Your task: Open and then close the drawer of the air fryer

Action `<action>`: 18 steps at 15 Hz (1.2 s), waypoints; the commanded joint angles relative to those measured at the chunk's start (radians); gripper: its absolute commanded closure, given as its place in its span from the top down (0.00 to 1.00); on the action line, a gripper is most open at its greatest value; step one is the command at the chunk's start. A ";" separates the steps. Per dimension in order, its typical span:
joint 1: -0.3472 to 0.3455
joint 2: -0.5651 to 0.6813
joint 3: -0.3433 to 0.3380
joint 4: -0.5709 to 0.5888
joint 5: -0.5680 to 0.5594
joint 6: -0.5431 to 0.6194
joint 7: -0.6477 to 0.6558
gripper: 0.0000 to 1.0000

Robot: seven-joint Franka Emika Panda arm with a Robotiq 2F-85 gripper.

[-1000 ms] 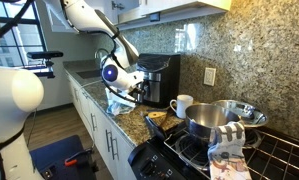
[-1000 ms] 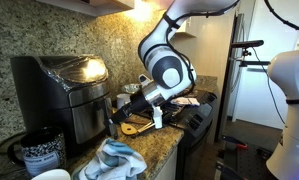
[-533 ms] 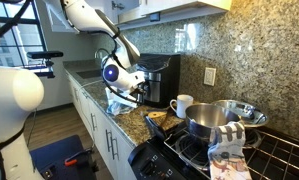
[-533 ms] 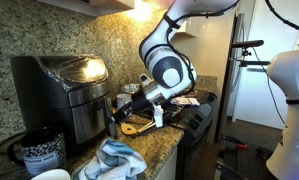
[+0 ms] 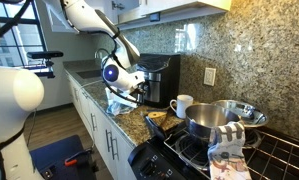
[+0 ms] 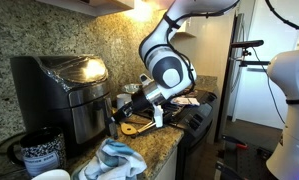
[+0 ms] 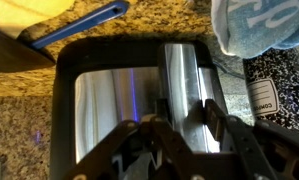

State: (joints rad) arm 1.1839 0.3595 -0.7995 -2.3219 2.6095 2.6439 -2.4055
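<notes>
Gripper: [image 7: 184, 150] fingers [image 7: 244, 150] spread to either side of the handle. Whether they press on it cannot be told.
Drawer: [image 7: 99, 100] straight ahead of the gripper, filling the wrist view. It is the lower front of the air fryer [image 6: 59, 95].
Handle: [image 7: 187, 85] a silver bar running away from between the fingertips, its long axis crosswise to the closing direction.
Pull direction: judged straight back, away from the air fryer's front.

drawer [image 6: 86, 118] front: partly behind tool [image 6: 122, 107] | grip: too dark to tell | wrist view: drawer cropped below
</notes>
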 commanded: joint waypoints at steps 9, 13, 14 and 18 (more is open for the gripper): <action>0.028 -0.062 0.003 -0.080 0.000 -0.007 0.021 0.17; 0.030 -0.076 -0.001 -0.094 0.000 -0.007 0.018 0.17; 0.030 -0.079 -0.002 -0.096 0.000 -0.008 0.016 0.17; 0.029 -0.086 -0.003 -0.105 0.000 -0.011 0.016 0.17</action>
State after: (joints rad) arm 1.1900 0.3190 -0.7994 -2.3621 2.6096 2.6438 -2.4069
